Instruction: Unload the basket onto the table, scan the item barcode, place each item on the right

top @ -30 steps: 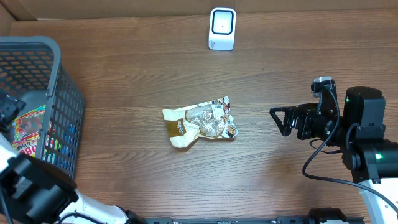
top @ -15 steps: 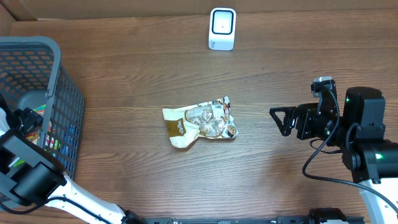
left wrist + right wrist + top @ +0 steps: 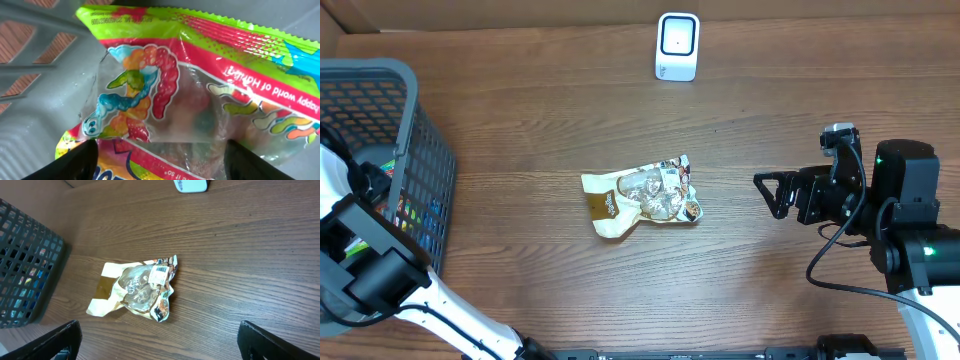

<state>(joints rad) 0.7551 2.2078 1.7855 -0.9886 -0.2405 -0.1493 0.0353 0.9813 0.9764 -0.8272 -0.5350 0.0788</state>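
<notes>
A bright gummy-worm bag (image 3: 200, 75) lies in the grey basket (image 3: 420, 130) and fills the left wrist view. My left gripper (image 3: 160, 147) is down inside the basket, its fingers (image 3: 82, 160) standing wide on either side of the bag's lower edge. From overhead both arms show, the left reaching over the basket rim. The white scanner (image 3: 677, 45) stands at the table's far edge. My right gripper (image 3: 767, 196) hovers open at the right, holding nothing.
A crumpled gold snack packet (image 3: 645, 197) lies mid-table, its white label (image 3: 159, 272) facing up in the right wrist view. Other colourful packets (image 3: 408, 215) show through the basket wall. Bare wood lies between the packet and the scanner.
The left arm has swung deeper into the basket and now covers the gummy bag from above. The right arm and the gold packet have not moved.
</notes>
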